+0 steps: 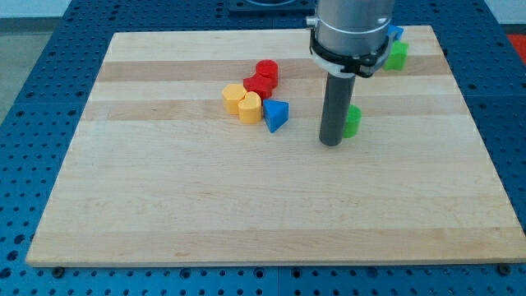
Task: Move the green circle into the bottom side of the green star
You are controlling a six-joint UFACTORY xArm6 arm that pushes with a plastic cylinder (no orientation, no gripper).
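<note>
The green circle point(352, 121) sits right of the board's middle, partly hidden behind my rod. My tip point(330, 142) rests on the board just left of and slightly below it, touching or nearly touching it. The green star point(397, 56) lies near the view's top right, partly hidden by the arm's grey body. It is well above and to the right of the green circle.
A blue block point(396, 34) peeks out above the green star. Left of my tip is a cluster: two red blocks point(263, 76), two yellow blocks point(241, 101) and a blue triangle point(276, 114). The wooden board point(164, 205) ends close beyond the green star.
</note>
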